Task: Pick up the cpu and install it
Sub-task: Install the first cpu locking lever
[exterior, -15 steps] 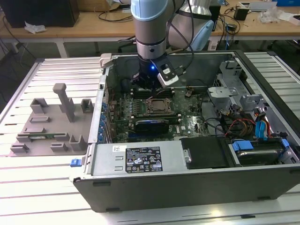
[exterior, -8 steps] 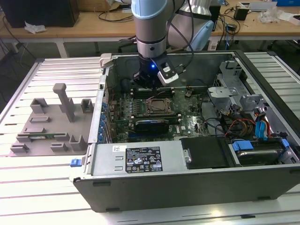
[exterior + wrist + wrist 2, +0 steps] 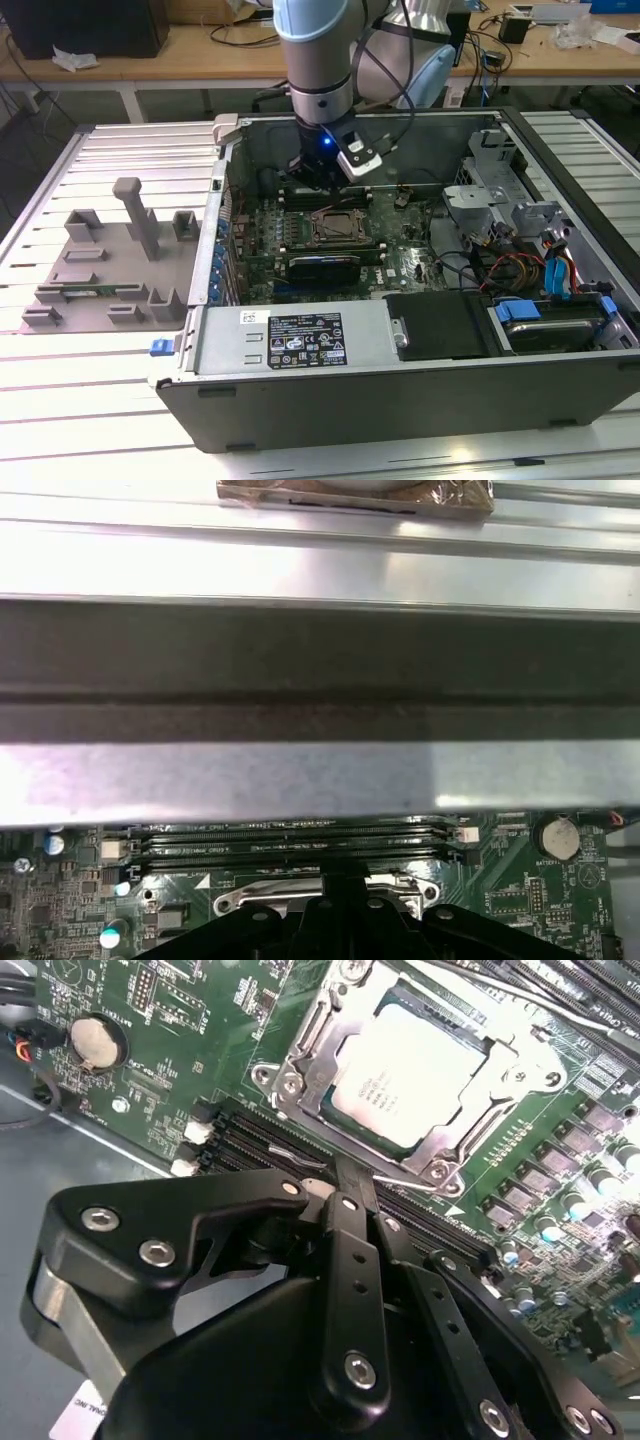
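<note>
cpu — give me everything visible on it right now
The cpu is a small flat square chip with a silvery-grey metal top plate, faint print on it and a dark green rim. In the second wrist view it lies flat in the motherboard's socket, with the metal socket frame around its edges. The gripper sits beside the socket, over the memory slots, not touching the chip. In the exterior view the chip is visible as a small square in the socket.

Cluttered wooden desks (image 3: 180,55) with cables stand behind a slatted metal table (image 3: 90,420).
</note>
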{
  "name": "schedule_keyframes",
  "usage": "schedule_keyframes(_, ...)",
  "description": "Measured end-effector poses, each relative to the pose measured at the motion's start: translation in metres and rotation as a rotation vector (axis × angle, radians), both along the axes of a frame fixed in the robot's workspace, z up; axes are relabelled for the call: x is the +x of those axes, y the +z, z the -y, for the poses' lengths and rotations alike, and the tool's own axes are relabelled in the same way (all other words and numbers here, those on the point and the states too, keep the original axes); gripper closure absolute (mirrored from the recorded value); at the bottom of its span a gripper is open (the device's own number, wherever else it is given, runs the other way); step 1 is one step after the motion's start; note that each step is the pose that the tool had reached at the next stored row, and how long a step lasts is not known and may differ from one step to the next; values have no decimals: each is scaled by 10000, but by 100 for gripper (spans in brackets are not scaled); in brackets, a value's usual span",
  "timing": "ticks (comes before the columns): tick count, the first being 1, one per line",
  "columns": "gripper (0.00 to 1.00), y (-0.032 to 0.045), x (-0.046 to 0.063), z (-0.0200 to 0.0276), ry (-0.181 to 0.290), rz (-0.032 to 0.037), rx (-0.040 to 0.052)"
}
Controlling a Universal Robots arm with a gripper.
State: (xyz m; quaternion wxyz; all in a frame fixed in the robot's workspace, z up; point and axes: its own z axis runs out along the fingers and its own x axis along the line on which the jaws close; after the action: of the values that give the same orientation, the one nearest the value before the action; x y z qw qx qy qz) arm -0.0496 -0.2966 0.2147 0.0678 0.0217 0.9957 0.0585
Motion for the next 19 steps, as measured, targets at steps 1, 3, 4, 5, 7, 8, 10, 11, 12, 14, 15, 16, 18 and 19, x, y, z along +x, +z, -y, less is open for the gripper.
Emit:
schedule_keyframes(1, 89, -6, 0, 0, -163, 0, 0)
schedule_keyframes(3, 89, -26, 1, 0, -813, -1, -1)
schedule_keyframes(4, 89, -32, 1, -1, -989, 2, 5)
schedule_keyframes(5, 89, -34, 0, -2, -1061, 2, 6)
schedule_keyframes(7, 89, -40, 0, -9, -1187, 9, 18)
schedule_keyframes(8, 89, -42, 1, -13, -1216, 13, 22)
schedule_keyframes(10, 89, -46, 0, -26, -1318, 29, 42)
schedule_keyframes(11, 89, -45, 0, -32, -1357, 38, 56)
schedule_keyframes(12, 89, -46, 0, -38, -1390, 65, 106)
schedule_keyframes(14, 89, -47, -1, -46, -1438, 113, 201)
schedule_keyframes(15, 89, -47, -4, -47, -1453, 145, 250)
schedule_keyframes(16, 89, -47, -7, -47, -1460, 171, 285)
schedule_keyframes(18, 89, -51, -24, -48, -1474, 346, 353)
schedule_keyframes(19, 89, -59, -37, -48, -1477, 465, 364)
